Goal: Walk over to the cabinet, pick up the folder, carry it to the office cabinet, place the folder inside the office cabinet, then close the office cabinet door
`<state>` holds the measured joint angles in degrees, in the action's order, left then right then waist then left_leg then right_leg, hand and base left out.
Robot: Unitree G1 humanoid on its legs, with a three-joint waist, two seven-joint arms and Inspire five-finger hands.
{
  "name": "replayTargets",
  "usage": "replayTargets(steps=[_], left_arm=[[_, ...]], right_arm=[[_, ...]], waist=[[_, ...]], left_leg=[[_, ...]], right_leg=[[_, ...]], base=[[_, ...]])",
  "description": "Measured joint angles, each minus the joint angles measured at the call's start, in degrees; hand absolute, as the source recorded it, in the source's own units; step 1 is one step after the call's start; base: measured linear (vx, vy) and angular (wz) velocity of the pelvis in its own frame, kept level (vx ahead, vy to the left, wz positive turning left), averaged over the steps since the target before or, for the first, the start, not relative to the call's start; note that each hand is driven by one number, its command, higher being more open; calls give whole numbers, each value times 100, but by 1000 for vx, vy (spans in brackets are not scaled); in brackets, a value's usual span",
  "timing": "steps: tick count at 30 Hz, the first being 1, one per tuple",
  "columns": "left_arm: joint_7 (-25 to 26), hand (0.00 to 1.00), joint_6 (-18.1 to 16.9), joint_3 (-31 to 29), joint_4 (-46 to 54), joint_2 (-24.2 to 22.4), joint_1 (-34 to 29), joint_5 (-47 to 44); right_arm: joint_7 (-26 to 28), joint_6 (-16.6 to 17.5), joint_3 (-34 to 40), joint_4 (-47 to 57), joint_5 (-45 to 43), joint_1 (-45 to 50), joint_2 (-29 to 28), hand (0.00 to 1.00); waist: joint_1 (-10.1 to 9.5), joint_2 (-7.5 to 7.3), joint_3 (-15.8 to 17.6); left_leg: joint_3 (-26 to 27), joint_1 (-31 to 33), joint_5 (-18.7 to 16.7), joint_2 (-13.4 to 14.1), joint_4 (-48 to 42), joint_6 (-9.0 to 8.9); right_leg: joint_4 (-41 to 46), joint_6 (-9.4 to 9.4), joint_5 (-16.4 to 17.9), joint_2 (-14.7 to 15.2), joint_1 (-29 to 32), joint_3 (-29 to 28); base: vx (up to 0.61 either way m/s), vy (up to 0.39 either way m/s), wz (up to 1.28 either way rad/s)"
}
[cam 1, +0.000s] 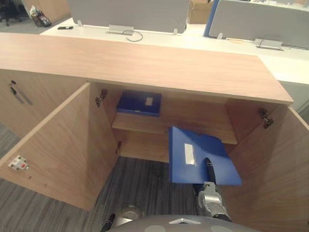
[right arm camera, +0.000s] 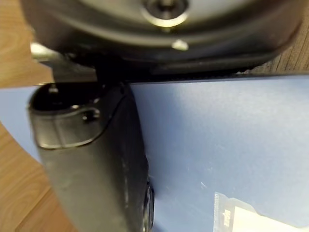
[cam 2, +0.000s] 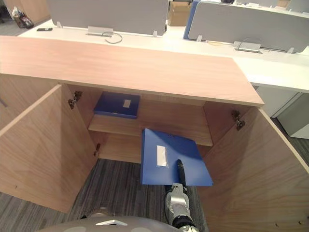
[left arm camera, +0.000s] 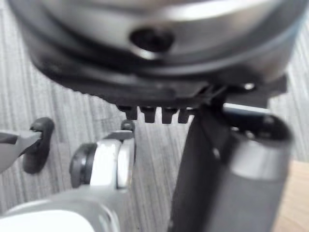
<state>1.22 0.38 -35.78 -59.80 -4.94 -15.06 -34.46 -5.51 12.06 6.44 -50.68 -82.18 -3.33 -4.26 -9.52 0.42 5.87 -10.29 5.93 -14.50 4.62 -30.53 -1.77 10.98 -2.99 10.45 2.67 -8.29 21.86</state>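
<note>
My right hand (cam 1: 209,170) is shut on a blue folder (cam 1: 181,164) with a white label, its thumb (right arm camera: 96,159) lying on the cover. The folder (cam 2: 193,164) hangs flat, tilted a little, just in front of the open wooden office cabinet (cam 1: 145,60), at the level of its lower compartment on the right side. Both cabinet doors stand wide open. My left hand (left arm camera: 154,114) hangs low over the grey carpet with relaxed fingers and holds nothing.
A second blue folder (cam 1: 137,102) lies on the cabinet's inner shelf (cam 1: 193,128) at the left. The left door (cam 1: 58,145) and right door (cam 1: 275,164) flank me. Behind the cabinet is a white desk (cam 1: 203,36) with grey dividers.
</note>
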Motion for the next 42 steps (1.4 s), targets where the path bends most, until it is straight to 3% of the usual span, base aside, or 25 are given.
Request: replayTargets(steps=[1,3,5,7,10,12,16,21,23,24,25,26,27,29,30,31,32,33,37,42], left_arm=[[-5,100,9,63,-17,4,9,-126],[-8,100,26,123,-37,16,10,-166],[-9,100,39,120,-33,23,-38,-163],[-11,100,115,110,-43,23,-109,-162],[5,100,104,93,-121,-4,-181,-162],[-3,100,50,59,-152,14,-158,-163],[-29,100,-33,83,-151,33,154,-148],[-36,100,-36,186,-324,193,122,-111],[-46,100,-46,183,-326,185,16,-102],[-54,100,-47,187,-364,191,-13,-75],[-76,100,-51,160,-401,200,-57,113],[-103,100,-60,59,-397,214,-135,231],[-107,100,-58,-9,-381,213,-139,309],[-95,100,-59,-90,-372,231,-137,361],[-97,100,-58,-89,-368,240,-126,361],[-95,100,-65,-91,-355,240,-132,366],[-67,100,-59,-119,-289,205,-180,407],[-37,100,-49,-155,-251,99,-266,565],[-39,100,12,-277,-257,-54,-406,587],[-68,100,-21,-335,-138,-57,-442,597]], right_arm=[[-7,6,-47,45,6,-13,0,0],[-8,23,-96,91,22,-53,0,0],[-8,42,-174,92,26,-225,0,0],[-8,93,-273,94,27,-374,1,0],[-15,72,-472,70,43,-437,13,0],[-10,-55,-611,-26,98,-522,14,0],[-9,-237,-659,-377,98,-649,14,0],[0,-270,-528,-1052,316,-630,18,0],[0,-298,-543,-1258,327,-576,25,0],[9,-332,-548,-1266,331,-445,18,0],[11,-392,-607,-1270,498,-170,30,0],[10,-481,-866,-1285,623,5,56,0],[10,-527,-947,-1285,716,19,69,0],[18,-639,-1226,-1036,835,26,92,0],[23,-645,-1255,-891,899,47,90,0],[54,-631,-1255,-644,990,66,67,0],[122,-606,-1242,-391,993,97,59,0],[187,-576,-1166,-177,990,190,89,0],[292,-422,-1057,427,995,277,39,0],[334,-360,-928,756,1169,492,31,0]], waist=[[-85,13,10],[-210,-50,18],[-276,-54,24],[-300,-56,40],[-337,-60,24],[-442,-112,-22],[-442,-139,-54],[-459,-198,-145],[-472,-132,-184],[-412,-122,-176],[-380,-17,-111],[-329,-56,-107],[-329,-64,-99],[-280,-54,-86],[-257,-51,-82],[-256,-79,-40],[-262,-188,41],[-255,-173,50],[-278,5,-50],[-272,-38,-177]], left_leg=[[35,324,37,7,-762,48],[93,603,-73,-14,-1241,35],[113,592,-164,-100,-805,36],[101,594,-99,-280,-104,30],[322,436,371,-487,287,-121],[633,415,302,-550,277,-3],[752,247,298,-768,464,89],[696,-324,399,-1078,1053,285],[674,-659,396,-1177,1377,318],[743,-795,386,-1250,1412,399],[761,-1033,319,-1295,1405,508],[724,-1183,212,-1314,1380,639],[694,-1211,174,-1312,1365,687],[495,-1074,160,-1171,1288,728],[429,-993,160,-1125,1257,725],[331,-923,145,-1093,1250,648],[285,-928,156,-1169,1250,531],[126,-963,114,-1204,1181,456],[-43,-889,153,-886,1322,236],[-286,-858,252,-676,1622,141]], right_leg=[[3,115,72,-66,-67,-46],[38,247,188,-61,-104,-209],[162,274,335,26,-63,-425],[339,126,498,277,-65,-671],[648,-229,751,733,-17,-980],[527,-208,591,936,-5,-1015],[-14,-473,47,1147,-174,-961],[256,-589,-81,1495,-31,-1388],[1314,-468,-29,1635,526,-1749],[2152,-99,-63,1758,908,-1775],[3148,644,-380,2012,1223,-1546],[3433,697,-393,2108,1249,-1346],[3419,656,-316,2060,1271,-1319],[2968,305,198,1438,1474,-1442],[2736,210,248,1238,1520,-1460],[2177,126,191,989,1485,-1399],[1577,43,-28,946,1359,-1218],[1397,-135,-68,1001,1225,-979],[767,-73,-130,662,1010,-686],[56,-31,-384,414,715,-338]], base=[[43,-37,-1],[67,30,-37],[96,90,-50],[158,176,-47],[204,287,-52],[270,336,-60],[164,183,-21],[63,104,-48],[-30,144,-71],[-55,197,-35],[-80,228,-11],[-62,179,3],[-55,86,4],[-39,-24,17],[-20,-89,47],[8,-132,54],[49,-198,66],[67,-178,60],[105,-112,24],[141,-83,22]])
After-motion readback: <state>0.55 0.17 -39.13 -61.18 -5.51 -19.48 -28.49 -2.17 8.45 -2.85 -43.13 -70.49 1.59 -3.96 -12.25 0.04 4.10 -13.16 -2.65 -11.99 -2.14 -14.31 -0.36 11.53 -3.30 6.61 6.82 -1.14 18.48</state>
